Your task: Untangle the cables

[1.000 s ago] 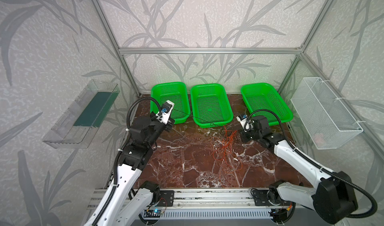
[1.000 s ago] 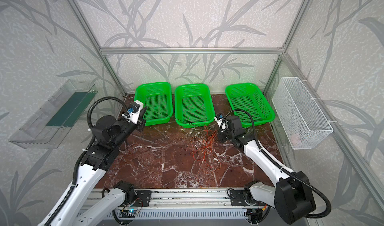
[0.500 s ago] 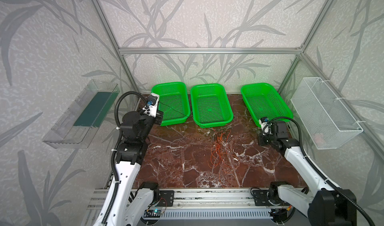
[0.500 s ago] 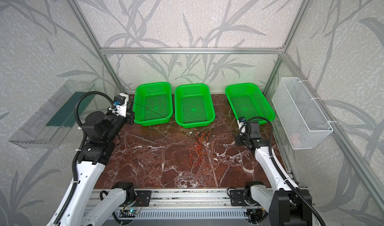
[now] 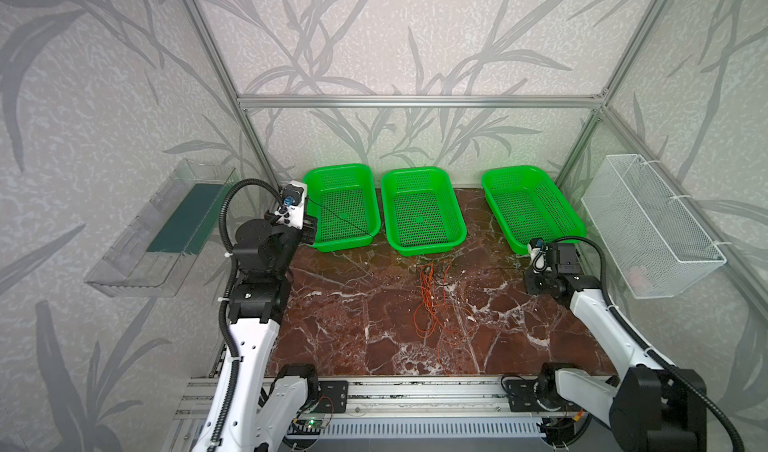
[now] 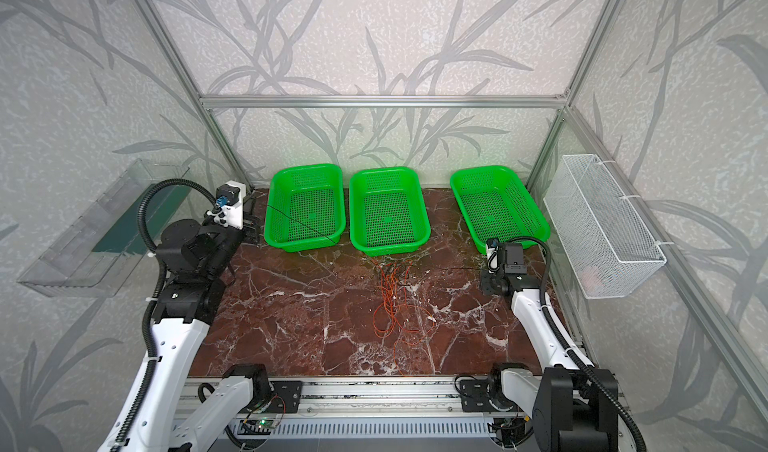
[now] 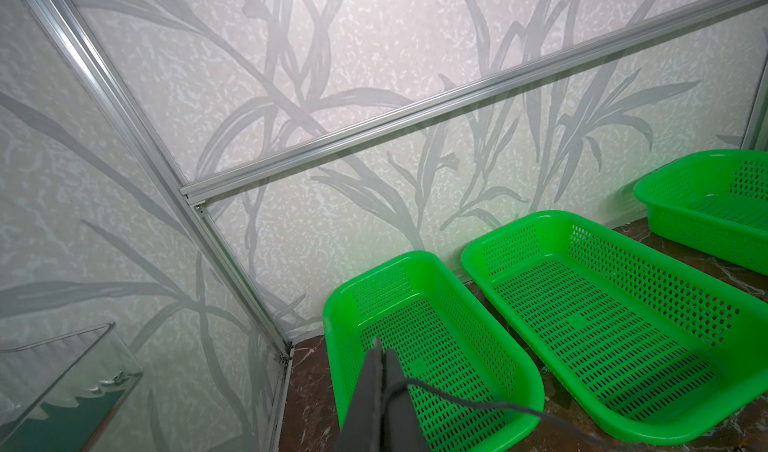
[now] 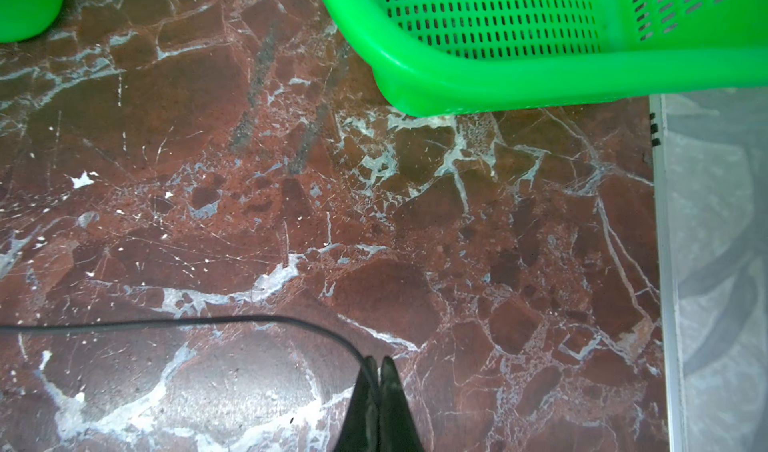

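Grip holds at both ends: left gripper (image 7: 380, 348) and right gripper (image 8: 377, 362) each pinch tight on the black cable (image 8: 166, 323), strung across the left basket (image 5: 345, 243). Draw apart gently, lifting it free of the orange cables (image 5: 432, 304) heaped in the middle.

Through the left wrist camera the left gripper (image 7: 381, 348) shows only its fingertips; the edge cuts off the rest. The black cable (image 7: 457, 400) leaving them is blurred and runs out of the picture. The right gripper (image 8: 378, 362) is cropped the same way. In both top views that cable is too thin to follow into the tangle of cables (image 5: 436, 300), so I can't tell whether it's one strand or two. The pink thing (image 5: 638, 275) in the wire basket (image 5: 665, 229) is too blurred to name.
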Action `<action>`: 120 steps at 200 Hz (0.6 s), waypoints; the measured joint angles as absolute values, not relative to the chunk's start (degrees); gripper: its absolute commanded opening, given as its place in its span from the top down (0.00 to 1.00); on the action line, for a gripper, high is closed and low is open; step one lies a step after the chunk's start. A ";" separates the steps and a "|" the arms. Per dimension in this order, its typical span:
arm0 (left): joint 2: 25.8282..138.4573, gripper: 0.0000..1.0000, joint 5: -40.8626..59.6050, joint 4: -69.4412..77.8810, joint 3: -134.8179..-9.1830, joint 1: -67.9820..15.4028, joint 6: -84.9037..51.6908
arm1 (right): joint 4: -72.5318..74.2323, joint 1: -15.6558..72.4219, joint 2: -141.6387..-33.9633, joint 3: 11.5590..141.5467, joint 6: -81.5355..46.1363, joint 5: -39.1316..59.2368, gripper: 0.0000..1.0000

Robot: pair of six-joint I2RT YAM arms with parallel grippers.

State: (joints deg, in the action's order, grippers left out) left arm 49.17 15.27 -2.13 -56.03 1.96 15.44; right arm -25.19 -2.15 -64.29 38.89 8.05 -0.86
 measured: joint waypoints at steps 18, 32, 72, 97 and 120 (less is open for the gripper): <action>49.58 1.00 19.51 -2.66 -57.47 1.02 14.50 | -24.18 -1.85 -62.81 38.59 9.13 3.46 0.55; 49.56 1.00 22.48 -2.96 -58.17 -0.73 13.85 | -22.81 -0.23 -60.47 37.93 9.65 6.15 0.49; 46.63 1.00 25.65 -4.08 -56.31 -6.24 12.08 | -18.17 10.24 -55.48 37.12 10.83 9.26 0.38; 44.21 1.00 25.56 -4.10 -52.62 -6.33 10.61 | -16.16 18.39 -58.00 38.70 11.81 7.75 0.28; 43.66 1.00 24.69 -4.36 -50.37 -6.33 10.02 | -16.14 24.03 -63.00 42.48 12.49 3.64 0.23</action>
